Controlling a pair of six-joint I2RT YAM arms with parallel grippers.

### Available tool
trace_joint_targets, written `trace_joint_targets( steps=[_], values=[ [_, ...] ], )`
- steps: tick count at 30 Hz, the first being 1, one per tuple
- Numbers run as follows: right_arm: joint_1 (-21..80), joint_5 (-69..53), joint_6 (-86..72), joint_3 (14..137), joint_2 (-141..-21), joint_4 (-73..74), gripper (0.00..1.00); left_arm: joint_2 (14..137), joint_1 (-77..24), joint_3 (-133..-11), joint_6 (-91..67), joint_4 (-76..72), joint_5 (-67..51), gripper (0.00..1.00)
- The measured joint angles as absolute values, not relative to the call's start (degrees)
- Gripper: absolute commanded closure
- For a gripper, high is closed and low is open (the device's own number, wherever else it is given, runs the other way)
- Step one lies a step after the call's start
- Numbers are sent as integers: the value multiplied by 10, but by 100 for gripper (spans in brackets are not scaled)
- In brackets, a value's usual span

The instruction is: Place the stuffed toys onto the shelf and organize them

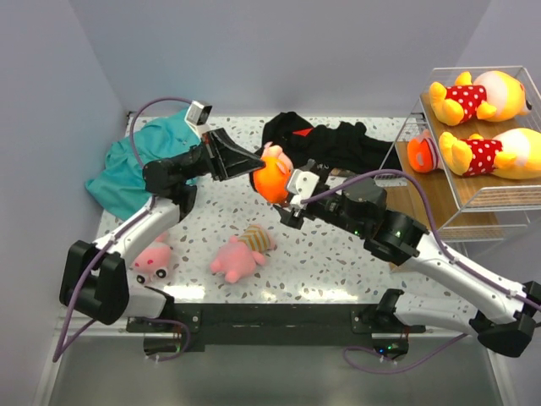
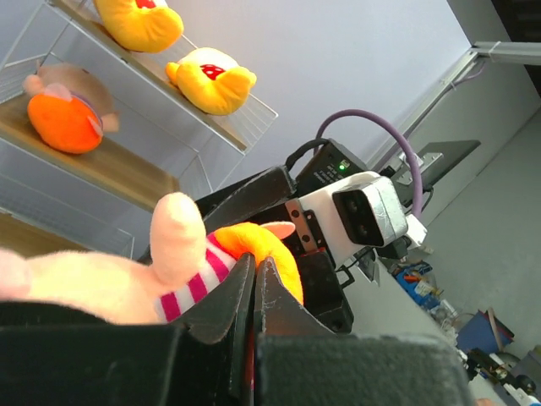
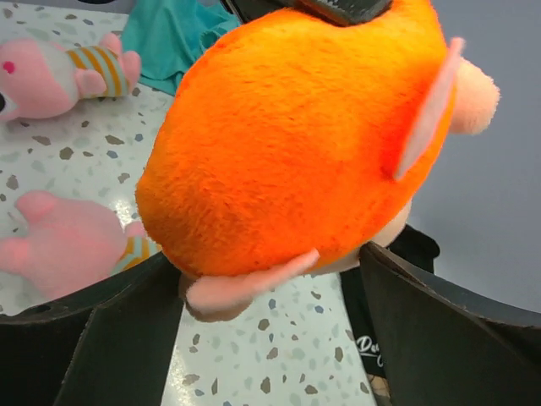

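My left gripper (image 1: 252,162) is shut on an orange-headed doll (image 1: 269,182) in a pink-striped top and holds it above the table's middle. In the left wrist view the jaws (image 2: 255,260) pinch the doll's fabric (image 2: 272,247). My right gripper (image 1: 286,196) is open, with its jaws on either side of the doll's orange head (image 3: 287,135). The shelf (image 1: 439,199) stands at the right. It carries two yellow bears (image 1: 478,95) (image 1: 494,154) on the upper tier and another orange-headed doll (image 1: 420,153) on the lower one. A pink pig (image 1: 152,259) and a pink toy in a striped top (image 1: 241,252) lie on the table.
A teal shirt (image 1: 139,165) lies crumpled at the back left. A black garment with a red mark (image 1: 330,139) lies at the back centre, beside the shelf. The two loose pink toys also show in the right wrist view (image 3: 42,72) (image 3: 68,241).
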State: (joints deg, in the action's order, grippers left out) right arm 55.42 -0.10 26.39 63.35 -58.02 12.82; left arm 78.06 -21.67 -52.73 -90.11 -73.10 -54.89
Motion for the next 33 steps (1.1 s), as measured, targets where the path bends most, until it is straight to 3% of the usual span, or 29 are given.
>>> trace_joint_targets(
  steps=[3, 4, 7, 8, 10, 11, 15, 19, 23, 25, 29, 33],
  values=[
    [554, -16, 263, 632, -590, 109, 38, 772, -220, -527, -898, -734, -548, 100],
    [554, -20, 263, 631, -592, 102, 50, 771, -221, -527, -898, -736, -548, 100],
    [554, -23, 267, 622, -597, 84, 71, 771, -223, -527, -903, -737, -545, 100],
    [554, -23, 268, 619, -599, 78, 89, 771, -223, -526, -905, -737, -544, 100],
    [554, -20, 270, 615, -601, 67, 100, 773, -223, -526, -908, -737, -544, 100],
    [554, -18, 269, 613, -600, 63, 100, 774, -223, -524, -909, -737, -543, 100],
    [554, -3, 258, 595, -588, 44, 100, 774, -223, -517, -904, -741, -538, 47],
    [554, 22, 242, 586, -576, 58, 100, 760, -221, -525, -829, -650, -536, 26],
    [554, 63, 222, 586, -571, 90, 100, 735, -220, -620, -620, -331, -471, 27],
    [554, 82, 212, 586, -569, 116, 100, 733, -223, -698, -516, -165, -396, 36],
    [553, 126, 196, 594, -576, 188, 100, 730, -253, -789, -387, 42, -265, 43],
    [551, 151, 187, 613, -597, 232, 100, 739, -333, -812, -332, 155, -188, 54]
  ],
)
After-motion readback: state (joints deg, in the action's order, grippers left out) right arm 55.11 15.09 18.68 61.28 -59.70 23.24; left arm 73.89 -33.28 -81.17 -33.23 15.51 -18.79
